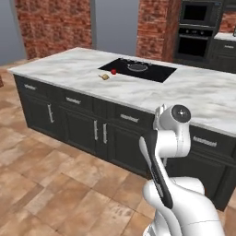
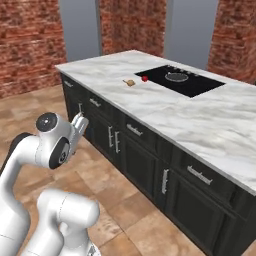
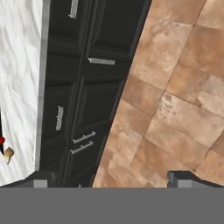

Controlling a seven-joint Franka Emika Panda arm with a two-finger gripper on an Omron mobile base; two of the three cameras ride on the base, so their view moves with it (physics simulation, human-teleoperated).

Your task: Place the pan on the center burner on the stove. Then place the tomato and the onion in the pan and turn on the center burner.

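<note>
**Arm folded well short of the island, fingers wide and empty**

Left base view: the white arm is folded up in the lower right, above the tiled floor point(image 1: 55, 184) and well apart from the marble island counter point(image 1: 193, 92). The stove point(image 1: 152, 73) is set into the far side of that counter. The pan point(image 1: 137, 67) already sits on the black glass, over the middle of the cooktop; the ring outlines are too faint here to say which burner it covers. The tomato point(image 1: 113, 72) lies at the near left edge of the stove, and the onion point(image 1: 105, 77) rests just beside it on the marble. A black wall oven point(image 1: 196, 30) stands against the brick wall behind.

Right base view: the arm rises at lower left, its hand tilted toward the dark cabinets point(image 2: 150, 160) under the counter. The pan point(image 2: 176, 77) rests on the stove point(image 2: 200, 86); the tomato point(image 2: 144, 78) sits at the cooktop's left corner, the onion point(image 2: 130, 83) close to it on the marble.

Hand view: the gripper point(image 3: 109, 180) shows its two dark tips spread far apart at the bottom, nothing between them. Beyond them are cabinet fronts and tiles. At the left edge, on the marble, the tomato point(image 3: 1, 140) is a red sliver and the onion point(image 3: 8, 154) lies next to it.
</note>
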